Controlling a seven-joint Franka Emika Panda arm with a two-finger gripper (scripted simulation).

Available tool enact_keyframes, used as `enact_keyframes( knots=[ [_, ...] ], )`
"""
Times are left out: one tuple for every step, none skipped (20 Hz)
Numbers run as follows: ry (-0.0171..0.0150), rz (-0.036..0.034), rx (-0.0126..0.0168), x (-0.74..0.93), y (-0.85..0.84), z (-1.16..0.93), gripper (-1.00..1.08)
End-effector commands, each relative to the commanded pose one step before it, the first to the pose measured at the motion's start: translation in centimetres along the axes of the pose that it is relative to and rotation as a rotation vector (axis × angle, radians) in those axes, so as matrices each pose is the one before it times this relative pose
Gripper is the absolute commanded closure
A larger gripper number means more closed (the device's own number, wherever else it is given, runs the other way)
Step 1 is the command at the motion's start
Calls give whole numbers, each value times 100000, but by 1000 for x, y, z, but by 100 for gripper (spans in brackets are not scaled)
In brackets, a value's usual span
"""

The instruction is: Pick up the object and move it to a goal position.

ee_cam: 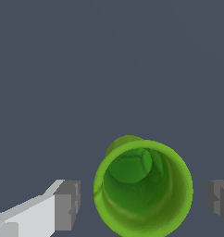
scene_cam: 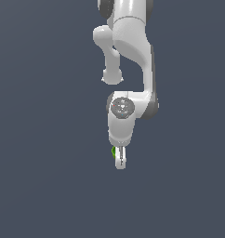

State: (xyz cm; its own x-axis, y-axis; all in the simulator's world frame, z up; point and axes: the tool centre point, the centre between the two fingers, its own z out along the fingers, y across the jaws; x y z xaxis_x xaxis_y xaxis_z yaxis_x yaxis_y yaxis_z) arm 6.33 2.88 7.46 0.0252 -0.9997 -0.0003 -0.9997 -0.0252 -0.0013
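Seen in the exterior view: white arm (scene_cam: 128, 60) coming down from the top centre of the frame, ending just below mid-frame in the gripper (scene_cam: 120, 160). Only a sliver of the bright green cup (scene_cam: 114, 151) visible there, at the gripper's left edge, the rest hidden behind the white fingers (scene_cam: 120, 158). Plain dark grey-blue table (scene_cam: 44, 139) all around.

Seen in the wrist view: cup (ee_cam: 142, 187) upright, open mouth toward the camera, darker green inside, filling the lower centre-right of the frame and cut slightly by the bottom edge. Jaws spread apart, one grey pad (ee_cam: 67, 206) at lower left and the other at the right edge, cup standing between them. Small gap on each side; neither pad touching the cup wall. Cup resting on the table, not lifted as far as could be told.
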Motion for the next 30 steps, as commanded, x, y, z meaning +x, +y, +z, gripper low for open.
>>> enact_keyframes(
  knots=[
    [16,174,-156,27,107,1482,-92],
    [-1,69,1,12,17,519,-92],
    [0,0,0,-29,10,430,-92],
    [0,69,3,25,-1,338,-92],
    [0,0,0,-14,-12,250,-92],
    [0,0,0,-7,-25,160,-92],
    [0,0,0,1,-39,70,-92],
    [0,0,0,7,-45,-11,-92],
    [0,0,0,4,-19,-21,-92],
    [0,0,0,0,0,0,108],
    [0,0,0,0,0,0,108],
    [0,0,0,0,0,0,108],
    [0,0,0,0,0,0,108],
    [0,0,0,0,0,0,108],
    [0,0,0,0,0,0,108],
    [0,0,0,0,0,0,108],
    [0,0,0,0,0,0,108],
    [0,0,0,0,0,0,108],
    [0,0,0,0,0,0,108],
    [0,0,0,-1,3,-7,108],
    [0,0,0,5,-2,-35,108],
    [0,0,0,15,-7,-106,108],
    [0,0,0,25,-13,-176,108],
    [0,0,0,36,-18,-248,108],
    [0,0,0,46,-23,-321,108],
    [0,0,0,57,-29,-396,108],
    [0,0,0,68,-35,-472,108],
    [0,0,0,79,-40,-547,108],
    [0,0,0,90,-46,-618,108],
    [0,0,0,100,-52,-687,108]
  ],
)
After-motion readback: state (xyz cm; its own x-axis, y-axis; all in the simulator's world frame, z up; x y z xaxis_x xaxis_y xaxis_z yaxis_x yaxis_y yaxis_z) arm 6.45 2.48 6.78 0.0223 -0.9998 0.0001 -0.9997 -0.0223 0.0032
